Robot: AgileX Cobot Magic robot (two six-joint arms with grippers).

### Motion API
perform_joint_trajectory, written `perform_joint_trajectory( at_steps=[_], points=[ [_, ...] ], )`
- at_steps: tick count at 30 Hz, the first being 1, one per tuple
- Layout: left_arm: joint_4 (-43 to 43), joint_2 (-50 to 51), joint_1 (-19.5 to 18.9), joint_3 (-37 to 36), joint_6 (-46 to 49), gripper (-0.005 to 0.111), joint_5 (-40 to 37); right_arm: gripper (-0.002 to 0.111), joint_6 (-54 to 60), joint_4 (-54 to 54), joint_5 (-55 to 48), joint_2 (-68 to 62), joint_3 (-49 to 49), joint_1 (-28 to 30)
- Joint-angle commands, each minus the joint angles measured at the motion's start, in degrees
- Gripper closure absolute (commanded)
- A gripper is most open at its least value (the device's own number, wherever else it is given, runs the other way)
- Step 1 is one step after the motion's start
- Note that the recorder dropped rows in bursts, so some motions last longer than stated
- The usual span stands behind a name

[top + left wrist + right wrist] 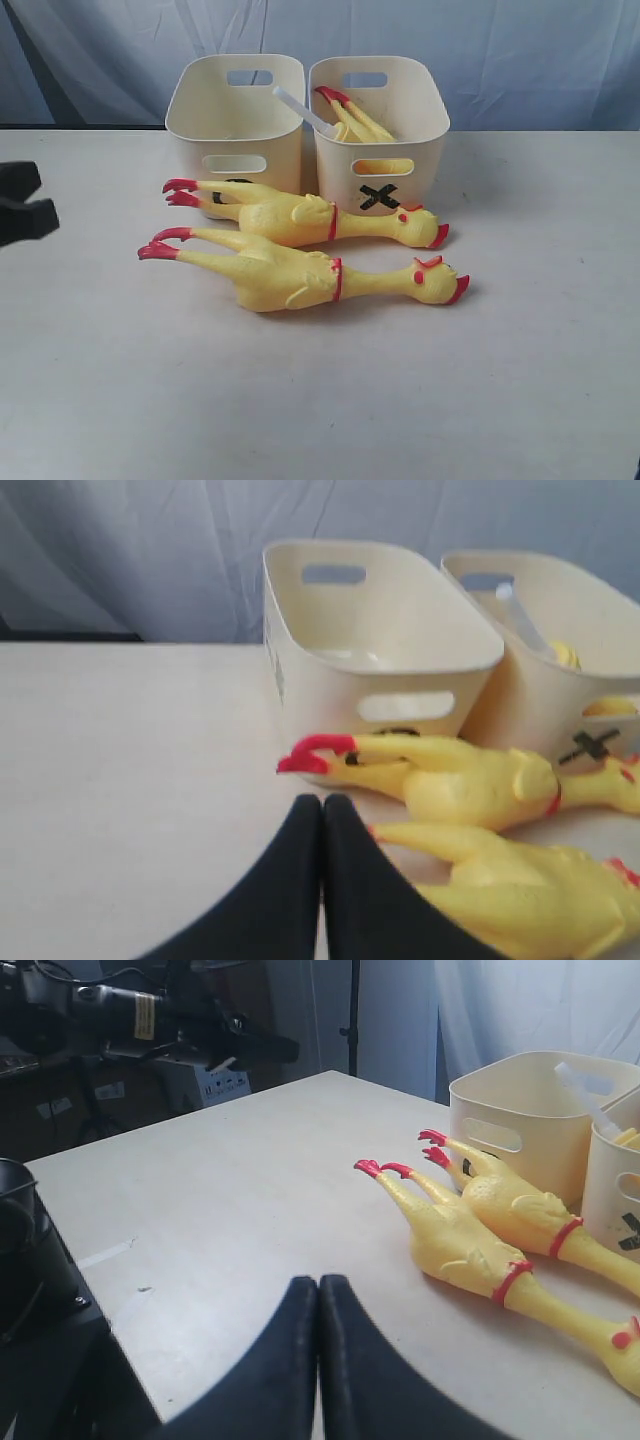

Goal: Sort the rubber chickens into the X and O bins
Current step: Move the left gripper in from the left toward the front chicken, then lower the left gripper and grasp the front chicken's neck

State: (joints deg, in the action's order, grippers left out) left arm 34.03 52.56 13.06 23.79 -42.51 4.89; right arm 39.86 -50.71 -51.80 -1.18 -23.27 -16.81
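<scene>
left hand [322,802]: black fingers pressed flat together, clenched on nothing, well above the table, tips left of the nearest red chicken feet
right hand [318,1282]: black fingers pressed together, clenched, nothing held, over bare table, well apart from the chickens
table [320,400]: pale flat top, fills the lower frame of the exterior view
near chicken [300,275]: long yellow rubber chicken, red feet, comb and neck band; lies on the table at frame centre, feet left, head right, outside both tubs
second chicken [305,218]: same kind, just behind the near chicken, roughly parallel, feet left, head right; legs cross the left tub's front, head sits below the X
X tub [380,160]: cream plastic tub, rounded corners, slot handles, black X on front; upright, upper centre-right
third chicken [360,122]: inside the X tub, red feet up near the rim, rest mostly hidden
white strip [300,108]: leans at the X tub's left rim
left tub [235,115]: matching cream tub, right beside the X tub; front mark mostly covered, unreadable
curtain [500,50]: pale, across the top of frame
</scene>
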Motion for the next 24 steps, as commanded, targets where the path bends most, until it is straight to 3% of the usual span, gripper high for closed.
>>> perform_joint_trajectory(
  at_steps=[1, 10, 16, 24],
  points=[
    [-14.4, 2.1, 8.6, 2.3, 13.9, 0.107, -8.5, 0.108, 0.1, -0.2, -0.1, 0.4, 0.3, 0.2],
    [-16.2, 7.8, 20.4, 8.7, 22.8, 0.107, -13.4, 0.108, 0.1, -0.2, 0.0, 0.4, 0.3, 0.2],
    [-16.6, 13.3, 24.9, 11.6, 29.8, 0.107, -14.5, 0.108, 0.1, -0.2, 0.0, 0.4, 0.3, 0.2],
    [-16.7, 22.3, 28.9, 18.9, 31.2, 0.107, -14.4, 0.108, 0.1, -0.2, 0.0, 0.4, 0.3, 0.2]
  ],
)
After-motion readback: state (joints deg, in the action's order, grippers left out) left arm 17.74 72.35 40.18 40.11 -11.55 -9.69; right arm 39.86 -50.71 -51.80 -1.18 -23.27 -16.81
